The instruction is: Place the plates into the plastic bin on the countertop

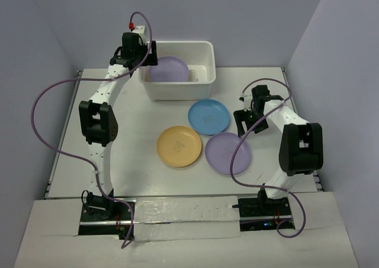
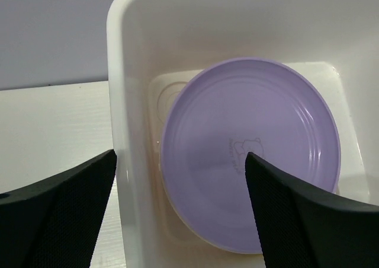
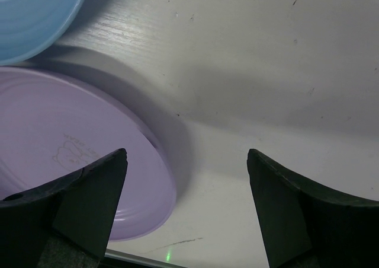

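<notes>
Hovering over left rim of plastic bin [image 1: 177,91]: left gripper [image 2: 180,155], fingers spread wide, gripping nothing. Purple plate [image 1: 169,69] lies inside bin, toward left wall. Right gripper [image 3: 186,152] low over countertop [image 1: 142,125], fingers wide too, empty, one finger above edge of second purple plate [image 1: 228,153]. Blue plate [image 1: 208,116] and yellow-orange plate [image 1: 179,146] on countertop in front of bin, all three clustered close together.
</notes>
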Controlling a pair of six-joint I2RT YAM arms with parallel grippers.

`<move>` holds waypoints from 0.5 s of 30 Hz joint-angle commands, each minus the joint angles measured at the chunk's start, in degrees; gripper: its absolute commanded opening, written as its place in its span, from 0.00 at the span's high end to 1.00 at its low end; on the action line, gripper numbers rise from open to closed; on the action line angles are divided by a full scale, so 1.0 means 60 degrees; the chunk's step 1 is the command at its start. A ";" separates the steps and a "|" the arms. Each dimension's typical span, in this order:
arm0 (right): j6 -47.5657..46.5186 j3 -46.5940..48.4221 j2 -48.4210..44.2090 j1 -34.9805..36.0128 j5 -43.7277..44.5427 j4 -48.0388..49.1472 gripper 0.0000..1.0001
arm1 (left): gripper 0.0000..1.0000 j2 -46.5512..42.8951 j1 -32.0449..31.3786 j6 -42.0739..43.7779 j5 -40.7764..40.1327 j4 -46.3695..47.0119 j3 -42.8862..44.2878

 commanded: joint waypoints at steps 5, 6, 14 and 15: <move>-0.0083 -0.0188 0.0345 0.0144 -0.0341 0.0356 0.24 | 0.01 -0.1848 0.0009 0.0031 0.0439 0.0369 0.1030; -0.0131 -0.0179 0.0412 0.0154 -0.0398 0.0375 0.26 | 0.01 -0.2097 0.0009 0.0087 0.0477 0.0455 0.0872; -0.0456 -0.0017 0.0928 0.0301 -0.0753 0.0401 0.45 | 0.01 -0.3372 0.0033 0.0403 0.0065 0.0309 -0.0483; -0.0483 -0.0001 0.1004 0.0323 -0.0779 0.0384 0.51 | 0.01 -0.3474 0.0044 0.0430 0.0060 0.0309 -0.0623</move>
